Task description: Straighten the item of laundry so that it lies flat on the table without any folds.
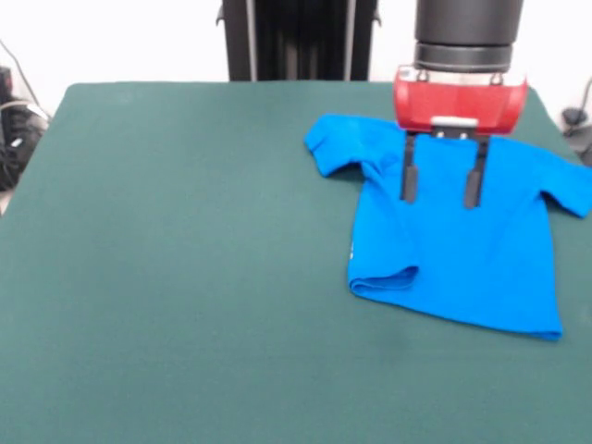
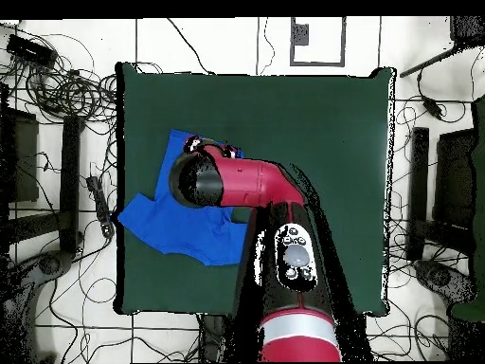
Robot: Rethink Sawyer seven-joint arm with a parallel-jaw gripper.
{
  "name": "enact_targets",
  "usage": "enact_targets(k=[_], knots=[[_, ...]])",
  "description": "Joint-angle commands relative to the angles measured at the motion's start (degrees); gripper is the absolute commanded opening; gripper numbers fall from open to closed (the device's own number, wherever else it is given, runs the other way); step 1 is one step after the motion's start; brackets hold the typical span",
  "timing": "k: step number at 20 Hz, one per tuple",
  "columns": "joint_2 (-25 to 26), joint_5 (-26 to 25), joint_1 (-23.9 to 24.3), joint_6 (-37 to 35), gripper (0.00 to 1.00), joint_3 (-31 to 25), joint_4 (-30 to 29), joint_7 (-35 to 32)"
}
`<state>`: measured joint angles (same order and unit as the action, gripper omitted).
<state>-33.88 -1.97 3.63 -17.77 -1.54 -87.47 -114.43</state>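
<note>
Table (image 1: 185, 277) mostly bare. T-shirt (image 1: 481, 259) spread plain side up at far right of front view, sleeves out, mostly flat; near-left hem corner (image 1: 384, 282) folded over, left to smooth. Pincer (image 1: 442, 192) released, hovering over chest, grasping nothing.

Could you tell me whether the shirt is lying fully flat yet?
Not yet: the shirt is mostly spread, but its lower left hem corner is folded over.
</note>
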Motion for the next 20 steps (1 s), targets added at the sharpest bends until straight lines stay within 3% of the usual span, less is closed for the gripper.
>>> enact_targets(k=[1, 13, 20], knots=[[3.61, -2.70, -0.78, -4.15, 1.00, -4.48, -4.89, -1.62], [6.08, -3.14, -0.90, -1.84, 1.00, -5.46, -3.45, -2.20], [6.70, -3.30, 0.62, -7.02, 1.00, -6.29, -2.07, 0.94]])
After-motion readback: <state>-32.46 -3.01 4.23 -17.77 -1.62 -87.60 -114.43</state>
